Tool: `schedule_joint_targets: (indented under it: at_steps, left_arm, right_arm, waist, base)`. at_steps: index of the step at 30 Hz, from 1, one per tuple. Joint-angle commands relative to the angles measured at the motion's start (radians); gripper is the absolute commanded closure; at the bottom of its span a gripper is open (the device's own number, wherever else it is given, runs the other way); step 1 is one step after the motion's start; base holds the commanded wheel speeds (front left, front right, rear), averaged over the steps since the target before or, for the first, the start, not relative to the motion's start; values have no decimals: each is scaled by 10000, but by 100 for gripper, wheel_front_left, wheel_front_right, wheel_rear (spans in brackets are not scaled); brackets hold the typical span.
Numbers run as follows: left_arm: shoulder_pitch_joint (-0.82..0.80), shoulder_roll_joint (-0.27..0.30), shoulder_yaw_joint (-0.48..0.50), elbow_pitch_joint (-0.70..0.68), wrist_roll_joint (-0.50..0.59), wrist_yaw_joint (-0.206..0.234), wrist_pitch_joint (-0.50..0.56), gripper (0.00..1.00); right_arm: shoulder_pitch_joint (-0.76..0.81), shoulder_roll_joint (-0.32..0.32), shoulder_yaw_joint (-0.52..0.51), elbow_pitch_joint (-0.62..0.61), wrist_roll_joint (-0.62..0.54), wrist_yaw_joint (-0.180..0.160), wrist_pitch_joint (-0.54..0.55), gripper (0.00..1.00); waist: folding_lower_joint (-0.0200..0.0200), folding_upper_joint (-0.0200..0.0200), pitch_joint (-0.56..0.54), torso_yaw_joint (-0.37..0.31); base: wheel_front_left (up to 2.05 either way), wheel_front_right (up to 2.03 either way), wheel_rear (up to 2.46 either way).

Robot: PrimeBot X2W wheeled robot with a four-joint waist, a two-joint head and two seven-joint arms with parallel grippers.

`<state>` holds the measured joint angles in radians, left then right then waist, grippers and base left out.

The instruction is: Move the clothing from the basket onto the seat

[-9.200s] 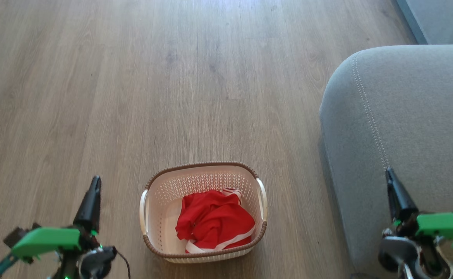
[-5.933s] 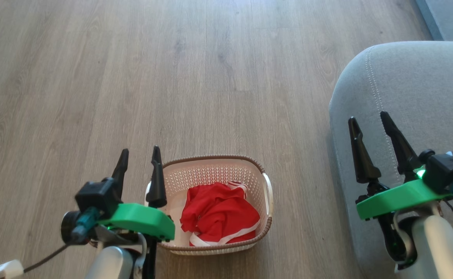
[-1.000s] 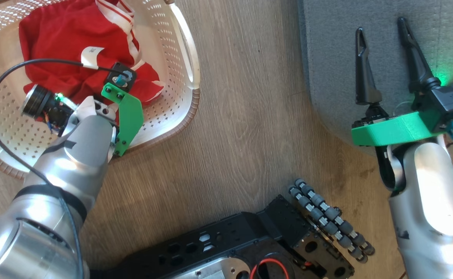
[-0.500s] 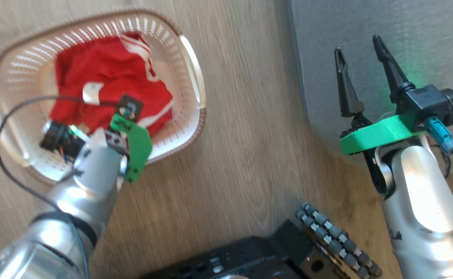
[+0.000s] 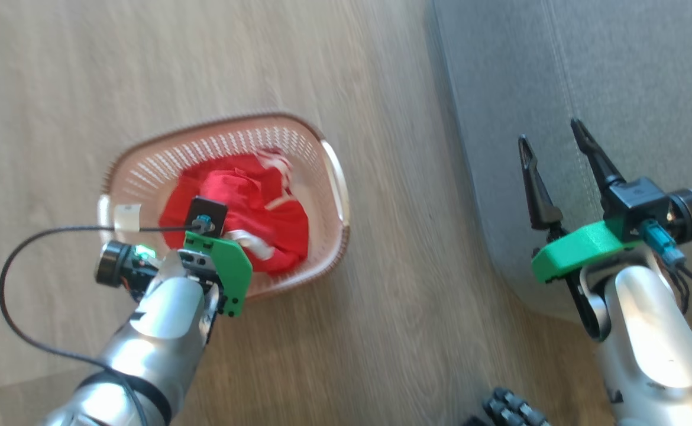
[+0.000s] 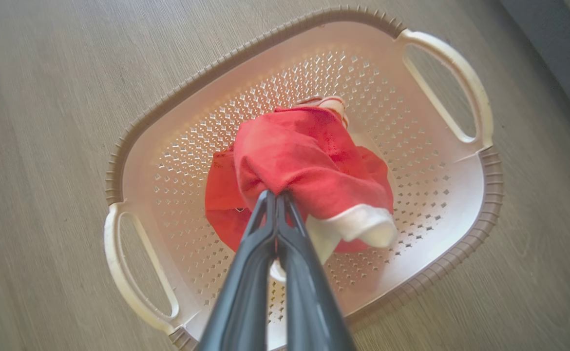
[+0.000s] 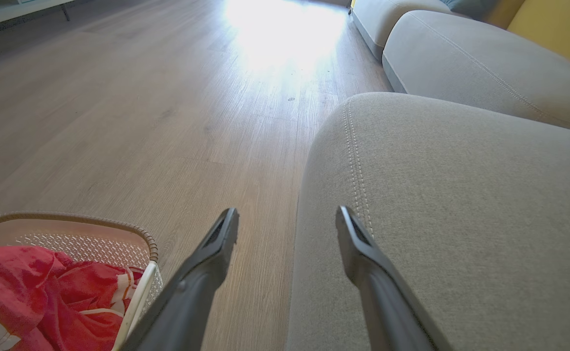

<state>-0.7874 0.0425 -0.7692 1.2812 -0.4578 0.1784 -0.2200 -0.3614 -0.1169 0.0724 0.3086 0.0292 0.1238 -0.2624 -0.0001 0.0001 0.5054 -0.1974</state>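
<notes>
Basket on floor, parked close for a short carry, I'd guess | clothing mid-basket, top fold tented up because left gripper has it pinched, fingers clamped tight on red cloth | right gripper spread wide, holding nothing, hovering over seat near its left edge, probably waiting its turn

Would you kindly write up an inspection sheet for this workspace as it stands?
Surface: wooden floor; the basket stands on it.
Job's things: red clothing in the basket, one fold raised; grey seat beside the basket.
Clutter: nothing seen.
Grippers: left gripper shut on the clothing; right gripper open over the seat's edge.
Cables: black cable loops from the left wrist.
Surroundings: another grey cushion and something yellow beyond the seat.
</notes>
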Motion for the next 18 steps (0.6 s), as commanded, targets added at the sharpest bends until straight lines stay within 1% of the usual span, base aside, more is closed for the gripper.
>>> schedule_joint_targets:
  at_steps: [1,4,7,13,18]
  left_arm:
    - [179,99,319,-217,-122,10,-217,100]
    - [375,87,526,-642,-311,82,-392,100]
    - [600,88,850,-1895,-171,355,-410,100]
    - [1599,359,1883,-4495,814,775,-415,100]
    - [2402,423,2807,-6584,1886,822,-416,100]
  right_arm:
    - [288,-139,147,-189,-89,69,6,0]
    - [430,-176,163,-106,-150,69,6,0]
    - [572,-182,174,-39,-194,69,6,0]
    - [843,-177,229,87,-268,69,6,0]
    - [1088,-131,235,45,-275,69,6,0]
  waist:
    - [1,-1,-772,517]
    - [1,-1,-1206,731]
    - [1,-1,-1596,921]
    - [1,-1,-2353,1162]
    - [1,-1,-2926,1314]
  base:
    - [0,0,0]
    - [0,0,0]
    - [0,0,0]
    - [0,0,0]
    - [0,0,0]
